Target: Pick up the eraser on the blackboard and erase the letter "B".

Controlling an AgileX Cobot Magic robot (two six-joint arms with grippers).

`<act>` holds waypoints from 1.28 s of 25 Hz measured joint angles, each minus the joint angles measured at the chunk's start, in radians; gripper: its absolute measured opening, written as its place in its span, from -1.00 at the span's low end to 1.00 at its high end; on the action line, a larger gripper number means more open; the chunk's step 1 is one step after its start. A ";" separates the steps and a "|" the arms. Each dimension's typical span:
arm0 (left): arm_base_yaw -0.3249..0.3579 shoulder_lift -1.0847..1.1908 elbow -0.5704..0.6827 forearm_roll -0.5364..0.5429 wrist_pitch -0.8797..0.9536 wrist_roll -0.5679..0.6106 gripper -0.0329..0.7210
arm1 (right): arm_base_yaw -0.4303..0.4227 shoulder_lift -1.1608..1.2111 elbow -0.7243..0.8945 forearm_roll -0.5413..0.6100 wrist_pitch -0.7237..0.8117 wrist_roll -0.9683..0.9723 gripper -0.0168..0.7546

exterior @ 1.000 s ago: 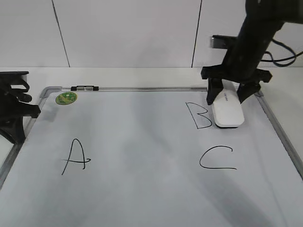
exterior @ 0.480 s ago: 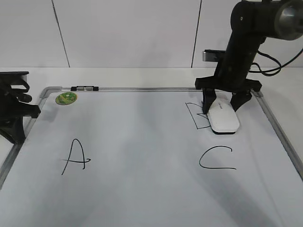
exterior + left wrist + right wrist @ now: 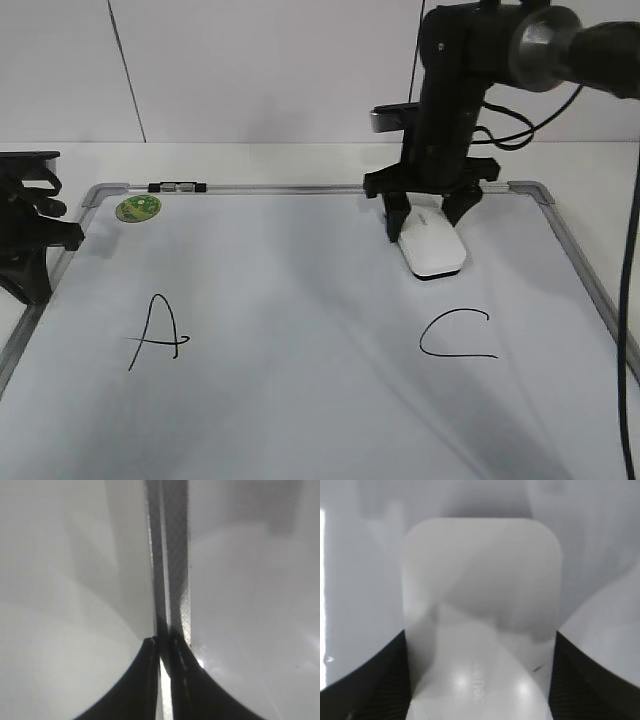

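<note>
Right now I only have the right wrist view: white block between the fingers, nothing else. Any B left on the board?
Observer: No B visible on the blackboard; the eraser sits where it would be.
Operator: Other letters?
Observer: Letter A at left, letter C just in front of the eraser, both whole.
Operator: Left arm?
Observer: Left gripper is parked at the board's left edge, jaws shut.

"A" (image 3: 157, 333), "C" (image 3: 457, 334) on blackboard (image 3: 300, 400)
</note>
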 joint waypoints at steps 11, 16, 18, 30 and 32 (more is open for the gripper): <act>0.000 0.000 0.000 0.000 0.000 0.000 -0.86 | 0.152 0.031 -0.058 0.028 -0.033 0.000 0.43; 0.000 0.000 0.000 0.000 0.002 0.000 -0.86 | 0.137 0.031 -0.058 0.017 -0.034 0.003 0.43; 0.000 0.000 0.000 0.000 0.002 0.000 -0.86 | 0.120 0.031 -0.058 0.031 -0.034 0.011 0.42; 0.000 0.000 0.000 0.000 0.000 0.000 -0.86 | -0.075 0.003 0.004 0.019 -0.074 0.029 0.42; 0.000 0.000 -0.003 0.000 0.000 0.000 -0.86 | -0.109 -0.023 0.057 0.017 -0.089 0.029 0.42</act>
